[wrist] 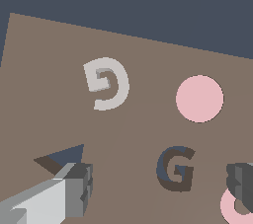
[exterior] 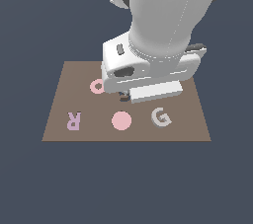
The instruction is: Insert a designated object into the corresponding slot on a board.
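The pale grey-white G block (exterior: 161,117) (wrist: 106,84) lies flat on the brown board (exterior: 190,130) (wrist: 44,65), toward its near edge at the exterior view's right. The dark G-shaped slot (wrist: 175,168) shows whole only in the wrist view; in the exterior view the hand hides part of it. My gripper (exterior: 125,96) (wrist: 158,188) hovers over the board's middle, above the slot and apart from the G block. It is open and holds nothing. One pale finger (wrist: 74,188) and one dark finger (wrist: 242,181) stand on either side of the slot.
A pink round disc (exterior: 121,120) (wrist: 199,98) lies beside the G block. A lilac R (exterior: 73,120) sits toward the exterior view's left. A pink ring (exterior: 97,86) (wrist: 232,210) and a dark triangular recess (wrist: 62,159) lie near the fingers.
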